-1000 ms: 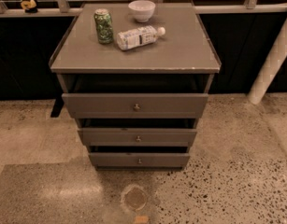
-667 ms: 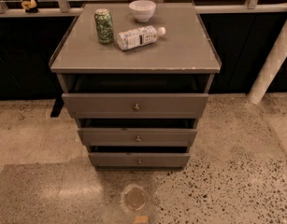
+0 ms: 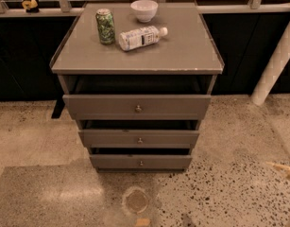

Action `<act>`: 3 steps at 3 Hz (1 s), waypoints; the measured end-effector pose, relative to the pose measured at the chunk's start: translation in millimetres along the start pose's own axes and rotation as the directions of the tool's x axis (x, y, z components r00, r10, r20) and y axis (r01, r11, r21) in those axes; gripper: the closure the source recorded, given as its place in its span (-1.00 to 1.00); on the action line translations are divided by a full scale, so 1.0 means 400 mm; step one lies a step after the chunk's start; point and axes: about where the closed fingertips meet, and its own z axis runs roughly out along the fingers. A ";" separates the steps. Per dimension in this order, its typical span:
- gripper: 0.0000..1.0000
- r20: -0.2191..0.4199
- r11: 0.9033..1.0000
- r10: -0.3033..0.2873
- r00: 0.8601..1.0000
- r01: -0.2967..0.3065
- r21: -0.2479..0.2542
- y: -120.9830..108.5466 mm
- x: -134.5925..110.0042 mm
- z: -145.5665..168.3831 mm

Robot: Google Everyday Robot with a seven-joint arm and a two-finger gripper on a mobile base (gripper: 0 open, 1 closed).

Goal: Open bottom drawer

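A grey cabinet stands in the middle of the camera view with three drawer fronts stacked below its top. The bottom drawer is the lowest and narrowest-looking front. It has a tiny round knob at its centre and a dark gap above it. Only a pale sliver of my gripper shows at the right edge, with the floor behind it. It is far to the right of the bottom drawer and touches nothing.
On the cabinet top stand a green can and a white bowl, with a plastic bottle lying on its side. A white post rises at the right. A round floor plate sits on the speckled floor in front of the cabinet.
A pale part of my gripper has come into view at the right edge. The cabinet, its drawers and the things on top have not moved.
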 end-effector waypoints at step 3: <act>-1.00 -0.088 0.973 0.014 0.996 -0.034 -0.230 -0.108 0.054 0.506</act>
